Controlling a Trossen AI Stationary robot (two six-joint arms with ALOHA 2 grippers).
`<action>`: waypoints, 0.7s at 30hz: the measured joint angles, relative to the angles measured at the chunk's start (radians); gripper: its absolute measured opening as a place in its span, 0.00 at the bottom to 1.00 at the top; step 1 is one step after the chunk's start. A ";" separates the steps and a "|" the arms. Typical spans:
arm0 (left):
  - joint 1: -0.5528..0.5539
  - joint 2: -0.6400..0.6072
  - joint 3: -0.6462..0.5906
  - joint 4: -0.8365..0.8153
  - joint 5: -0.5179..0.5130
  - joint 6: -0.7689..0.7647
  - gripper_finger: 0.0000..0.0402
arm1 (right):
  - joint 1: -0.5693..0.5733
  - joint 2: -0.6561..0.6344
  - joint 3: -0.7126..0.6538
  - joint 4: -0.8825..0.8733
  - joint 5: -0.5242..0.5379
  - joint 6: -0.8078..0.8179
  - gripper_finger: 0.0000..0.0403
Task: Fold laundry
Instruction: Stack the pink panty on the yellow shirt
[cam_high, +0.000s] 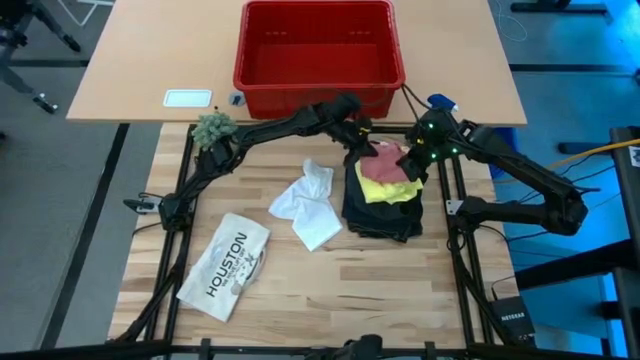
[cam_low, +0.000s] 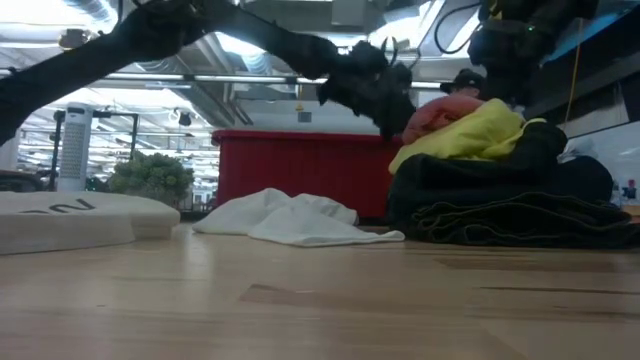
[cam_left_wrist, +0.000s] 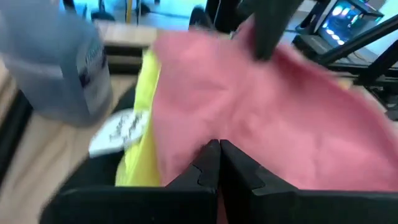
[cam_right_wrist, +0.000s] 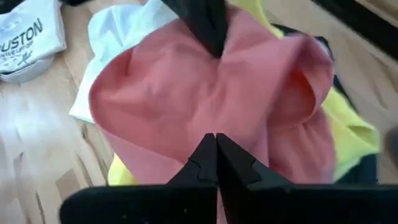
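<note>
Pile of laundry on a wooden table (cam_high: 300, 290), just in front of a red basket (cam_high: 318, 45). At the bottom of the pile, folded black trousers (cam_high: 385, 215); on top of them a yellow T-shirt (cam_high: 388, 188); on top of that a pink cloth (cam_high: 385, 160), bunched and lifted. Left hand (cam_high: 358, 140) at the pile's basket-side corner, fingers together, clamped on one edge of the pink cloth. Right hand (cam_high: 420, 155) at the pile's far side from the white cloth, fingers together, clamped on the opposite edge. Likely held between both so it can be spread flat and folded. White cloth (cam_high: 308, 205) crumpled on the table just beside the pile, apparently waiting its turn. Flat white "HOUSTON" bag (cam_high: 226, 265) farther from the pile, well apart, nearer the table's front edge.
</note>
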 joint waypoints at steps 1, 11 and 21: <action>0.002 0.010 0.000 -0.002 0.002 -0.002 0.00 | 0.000 0.001 -0.009 0.004 -0.009 -0.001 0.00; 0.002 0.026 0.000 -0.008 0.004 -0.010 0.00 | 0.000 -0.030 -0.169 0.078 -0.102 0.054 0.00; 0.014 0.027 0.000 -0.004 0.004 -0.015 0.00 | 0.081 -0.188 -0.117 0.088 -0.103 0.106 0.00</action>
